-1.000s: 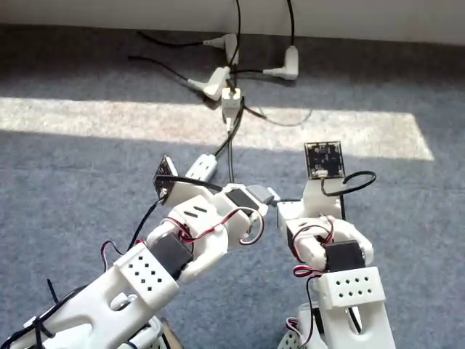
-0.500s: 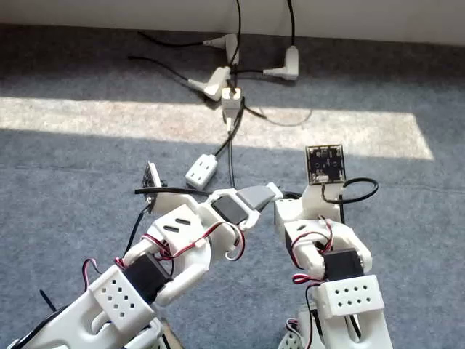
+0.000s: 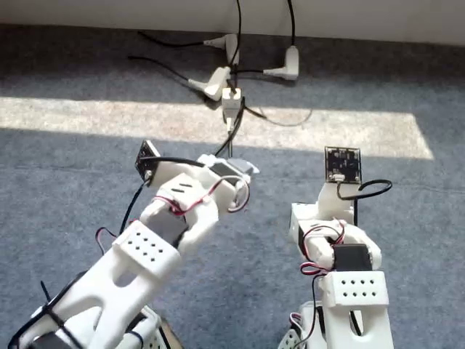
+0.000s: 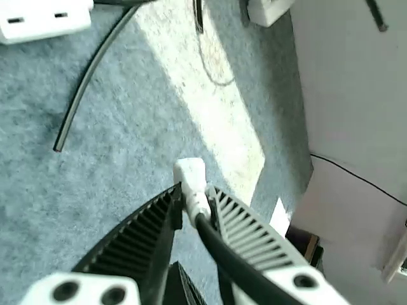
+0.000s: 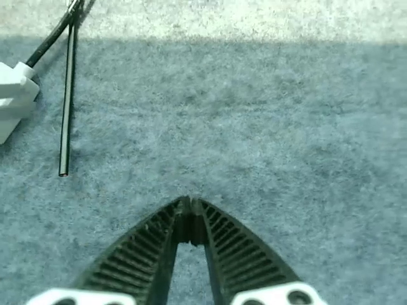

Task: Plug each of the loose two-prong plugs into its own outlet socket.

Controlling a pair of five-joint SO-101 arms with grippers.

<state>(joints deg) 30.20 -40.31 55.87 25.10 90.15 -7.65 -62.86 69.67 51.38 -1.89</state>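
1. On my end the left gripper (image 4: 195, 190) has its black ribbed plastic jaws pinching the small white two-prong plug (image 4: 189, 173) by its body. The blunt end pokes out past the tips. Can't see the prongs.
2. The plug's thick glossy black cord (image 4: 222, 254) runs back btwn the jaws toward the wrist.
3. That plug sits over the grey-blue short-pile carpet (image 4: 127, 146), well apart from the white rectangular plastic outlet block (image 4: 44, 18). The block lies flat w/ two dark slots showing.
4. A thin black cable (image 4: 89, 82) lies on the carpet near the block, its cut end free.
5. The right gripper (image 5: 189, 204) has the same ribbed jaws, pressed together, low over the fuzzy carpet.
6. High view: the white printed-plastic left arm (image 3: 182, 211), w/ red and black wires, stretches fwd. The right arm (image 3: 341, 247) stays tucked nearer its base.
7. Far end by the wall there are three more white angled plugs (image 3: 289, 65) (image 3: 216, 81). A small white cube adapter (image 3: 231, 102) sits just beside them at the edge of the bright sun strip (image 3: 73, 116).
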